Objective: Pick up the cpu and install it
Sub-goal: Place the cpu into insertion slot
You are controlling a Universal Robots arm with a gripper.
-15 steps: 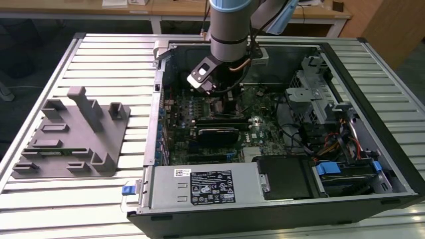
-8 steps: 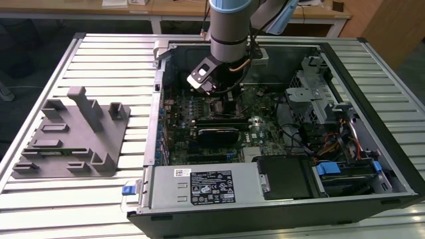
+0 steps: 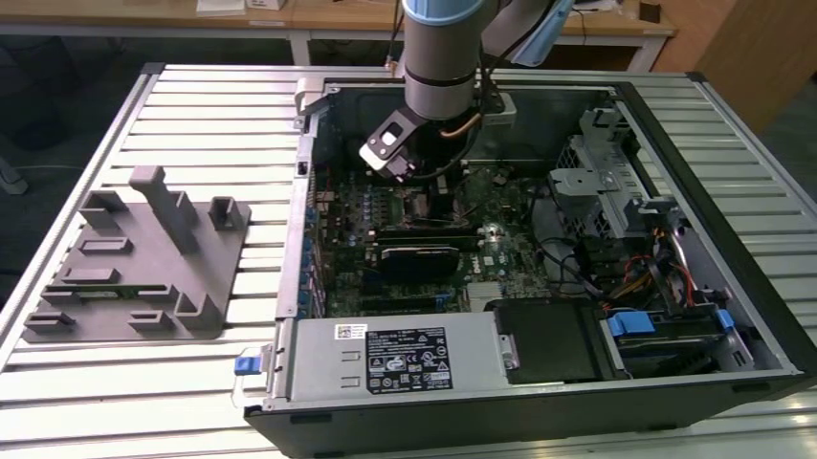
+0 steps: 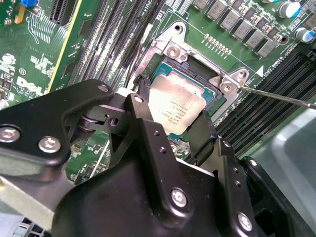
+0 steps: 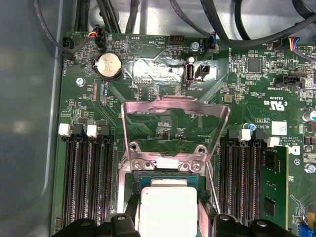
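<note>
- Worktop [image 3: 191, 105]: slatted metal, carries everything below.
- Computer case [image 3: 753, 316]: black, lying open side up on the worktop, with drive cages and cabling toward the exterior view's right.
- Arm [image 3: 441, 57]: reaches down into the case over the board.
- Fixture [image 3: 141, 258]: grey plastic block with upright posts, on the worktop at the exterior view's left, apart from the case.
- Motherboard [image 5: 163, 54]: green, flat on the case floor, with black memory slots [image 5: 86, 177] on both sides of the socket.
- Gripper [image 4: 173, 116]: two black fingers [image 4: 140, 111] pressed against opposite edges of the cpu, pinching it.
- Load plate [image 5: 175, 106]: silver metal frame, swung open and standing clear of the socket.
- Socket [image 4: 195, 61]: black-framed square with screwed metal corners, directly under the gripper.
- cpu [image 4: 177, 106]: silvery square top, level between the fingers inside the socket's outline. Whether it is seated or just above the contacts cannot be told.
- Coin cell [image 5: 108, 65]: round and silver, at the board's edge, well apart from the socket.
</note>
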